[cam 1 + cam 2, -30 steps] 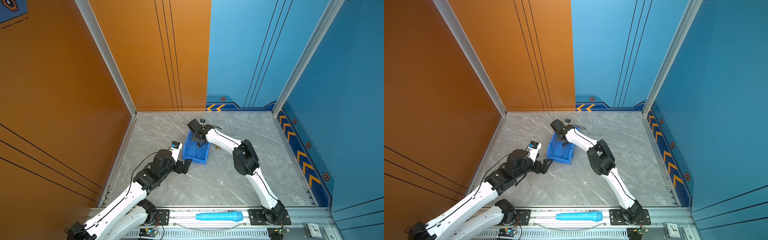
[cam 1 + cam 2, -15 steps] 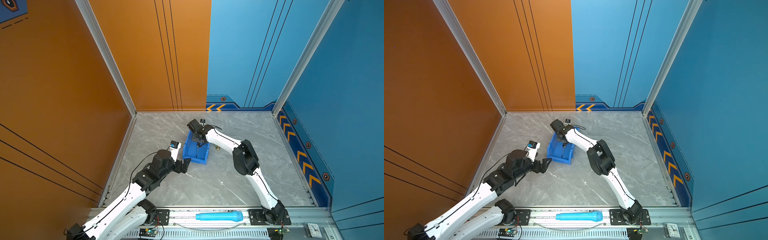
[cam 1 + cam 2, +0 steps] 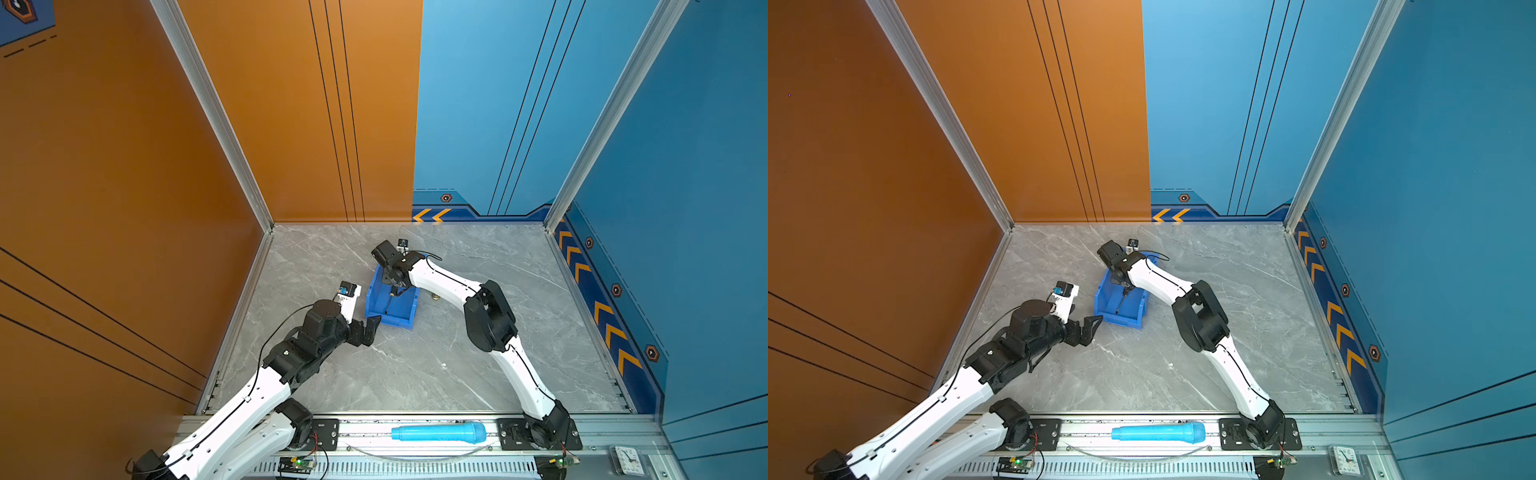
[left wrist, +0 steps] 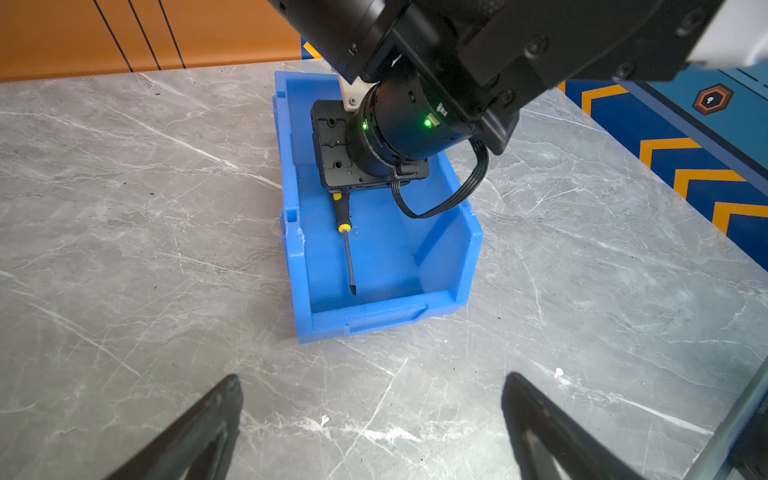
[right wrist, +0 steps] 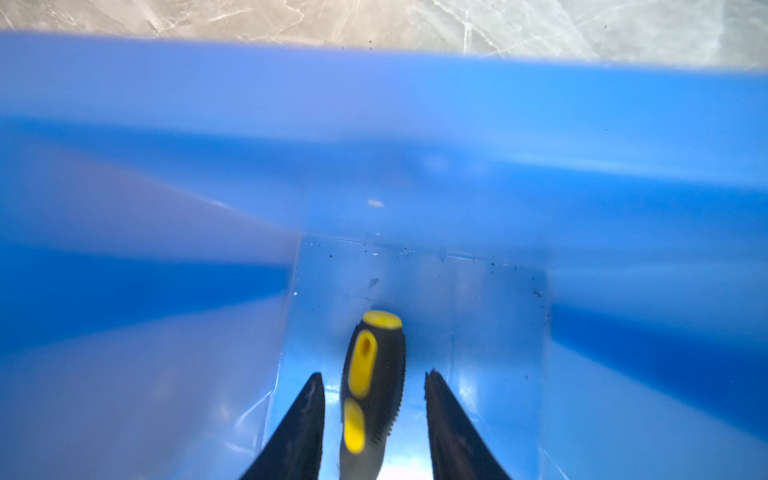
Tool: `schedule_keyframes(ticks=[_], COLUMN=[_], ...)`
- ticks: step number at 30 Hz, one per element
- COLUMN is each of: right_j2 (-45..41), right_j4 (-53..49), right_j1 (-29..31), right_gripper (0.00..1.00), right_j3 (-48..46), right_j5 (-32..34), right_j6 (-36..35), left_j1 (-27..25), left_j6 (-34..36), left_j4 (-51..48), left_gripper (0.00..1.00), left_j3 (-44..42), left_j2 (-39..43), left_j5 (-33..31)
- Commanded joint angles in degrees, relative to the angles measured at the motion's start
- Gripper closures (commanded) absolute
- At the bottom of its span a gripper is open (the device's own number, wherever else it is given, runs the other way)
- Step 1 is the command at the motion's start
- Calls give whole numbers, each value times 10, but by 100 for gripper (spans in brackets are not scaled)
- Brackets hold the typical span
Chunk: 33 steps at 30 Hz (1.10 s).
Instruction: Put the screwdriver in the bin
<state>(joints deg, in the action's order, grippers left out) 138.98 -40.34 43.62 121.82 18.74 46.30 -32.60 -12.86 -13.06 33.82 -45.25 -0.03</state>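
Because the right arm's wrist hangs over the bin (image 3: 390, 321) in both top views, the right hand (image 5: 374, 373) is hidden there, and only a dark sliver of the screwdriver (image 3: 389, 302) shows inside. The right wrist view is clearer. The two black fingers (image 5: 305, 419) stand a little apart on either side of the black-and-yellow handle. A strip of blue floor shows between each finger and the handle, so this hand is slightly open and grips nothing. The frame edge cuts off the handle's near end and the finger bases, and the bin walls around them are blurred.

In the left wrist view the screwdriver (image 4: 347, 245) lies flat on the bin's floor, near one long wall, with its shaft pointing toward the low short side. The butt of the handle disappears under the right hand's body, which also hides its fingertips.

The left hand (image 4: 372, 377) is spread wide and empty over the worktop (image 4: 124, 208), near the bin's low side. Only its fingertips are in frame.

A small brass-coloured thing (image 3: 435, 296) beside the bin is too small to identify. A light-blue cylinder (image 3: 438, 432) lies on the front rail (image 3: 361, 432).
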Motion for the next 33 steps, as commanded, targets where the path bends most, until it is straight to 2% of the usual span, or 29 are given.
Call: schedule_keyframes(ticks=[1,12,17,21,24,31,33], right_j2=[-37,-153,-271,-358,-435,-609,-657], right_j4=[1,7,33,35,40,54,54], right_j1=[4,17,32,36,40,29,9], right_gripper=[57,42,28,16,0,0,0], right_j3=[0,-37,-135,-223,-298,-484,-535], right_j5=[30,72,107,136,169,256,259], right_j6=[-8,-76,-130,-172,-198,-227,-227], left_j1=[-2,-4,2,9,14,30,37], left_j6=[10,4,-10,-15,-31,-53,-54], left_j4=[-2,-21,-38,-39,-44,-38,-36], left_gripper=[2,2,2,2,2,2,2], left_j3=[-3,-1,1,-3,-6,-32,-40], left_j2=[10,19,20,27,31,44,45], left_j5=[-18,-68,-123,-135,-152,-220,-249])
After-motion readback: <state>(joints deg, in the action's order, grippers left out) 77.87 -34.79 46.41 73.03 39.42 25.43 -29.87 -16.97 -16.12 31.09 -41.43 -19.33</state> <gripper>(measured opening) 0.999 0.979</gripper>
